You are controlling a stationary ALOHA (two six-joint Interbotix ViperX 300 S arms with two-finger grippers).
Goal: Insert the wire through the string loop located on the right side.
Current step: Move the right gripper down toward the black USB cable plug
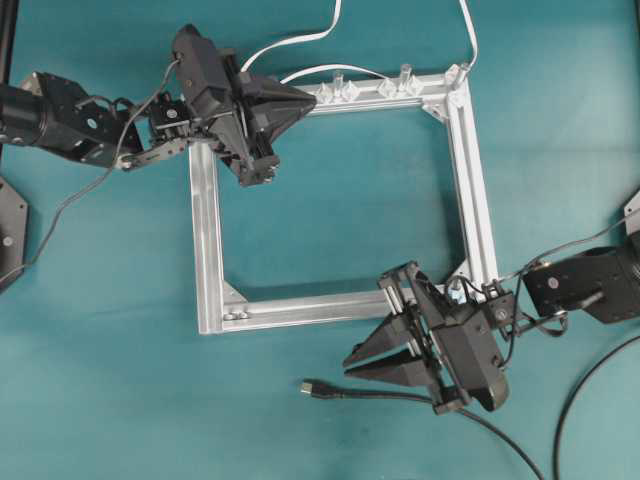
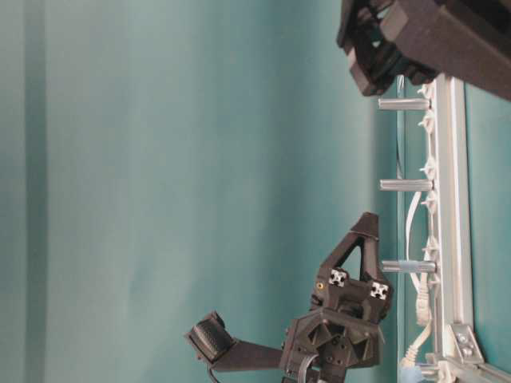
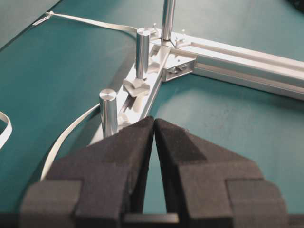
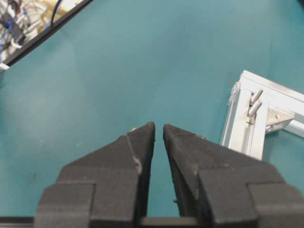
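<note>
The wire (image 1: 400,396) is a thin black cable lying on the teal table at the front, running off toward the lower right. Its plug (image 1: 312,387) points left. My right gripper (image 1: 346,363) hovers just above and to the right of the plug, aimed left. Its jaws are closed to a sliver and hold nothing (image 4: 158,125). My left gripper (image 1: 312,97) sits over the top left corner of the silver frame (image 1: 205,240), aimed right, tips touching and empty (image 3: 154,118). I cannot make out the string loop; my right arm covers the frame's lower right corner.
White cables (image 1: 300,40) trail off the frame's top edge. Upright metal posts (image 3: 108,111) and clear clips (image 1: 340,90) stand along that edge, just ahead of my left gripper. Another black cable (image 1: 590,385) curves at the far right.
</note>
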